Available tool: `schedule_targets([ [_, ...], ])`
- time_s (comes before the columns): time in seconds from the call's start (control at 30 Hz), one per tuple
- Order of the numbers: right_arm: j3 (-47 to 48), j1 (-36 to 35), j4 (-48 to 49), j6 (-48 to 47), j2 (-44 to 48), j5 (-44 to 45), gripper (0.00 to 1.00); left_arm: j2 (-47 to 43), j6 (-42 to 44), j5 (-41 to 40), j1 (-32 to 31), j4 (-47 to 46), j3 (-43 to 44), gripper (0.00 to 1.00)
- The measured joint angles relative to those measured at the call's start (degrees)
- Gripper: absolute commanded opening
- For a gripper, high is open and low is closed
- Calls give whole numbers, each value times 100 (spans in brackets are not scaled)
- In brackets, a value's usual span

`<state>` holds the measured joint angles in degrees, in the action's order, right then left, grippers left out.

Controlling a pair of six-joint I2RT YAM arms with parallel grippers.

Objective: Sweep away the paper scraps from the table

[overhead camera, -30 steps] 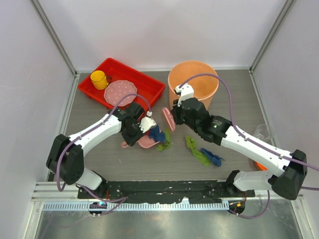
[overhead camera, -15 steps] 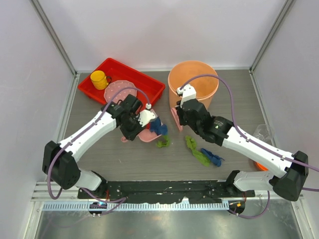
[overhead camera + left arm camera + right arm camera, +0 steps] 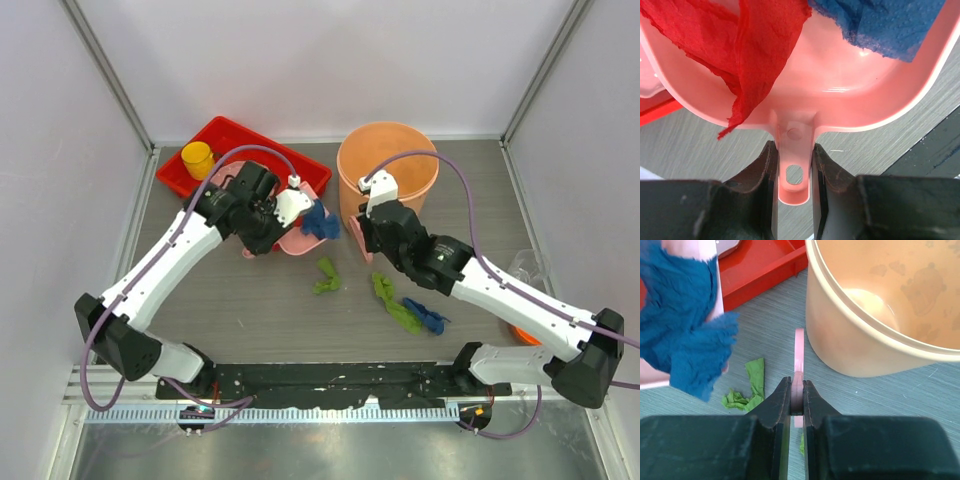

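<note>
from above, the left hand [image 3: 264,238] is clamped on the handle of a pink dustpan [image 3: 298,242] carrying a blue scrap [image 3: 318,222]. one more paper scrap lies on the worktop [image 3: 230,310] between it and the right hand [image 3: 362,240].
left wrist: fingers [image 3: 767,170] pinch the handle, with a red scrap [image 3: 755,45] in the pan just ahead.
right wrist: the hand is closed tight on a thin pink brush [image 3: 798,360], seen edge-on. an orange bucket [image 3: 850,350] stands ahead to its right, a green scrap [image 3: 752,390] ahead to its left.
</note>
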<state>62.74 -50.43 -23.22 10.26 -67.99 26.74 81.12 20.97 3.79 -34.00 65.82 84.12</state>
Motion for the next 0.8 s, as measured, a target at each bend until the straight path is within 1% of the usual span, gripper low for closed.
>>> schedule_targets([
  [0.2,-310,0,-122,-136,382,15,1,299,-72,-238,2,138,654,0],
  [0.4,-538,0,-190,-245,831,-63,1,807,-138,-487,2,114,1550,0],
  [0.53,-627,0,-225,-260,964,-66,1,1235,-138,-610,2,50,2138,0],
  [0.8,-684,4,-251,-267,1049,-66,1,2411,-275,-640,0,-11,3882,0],
])
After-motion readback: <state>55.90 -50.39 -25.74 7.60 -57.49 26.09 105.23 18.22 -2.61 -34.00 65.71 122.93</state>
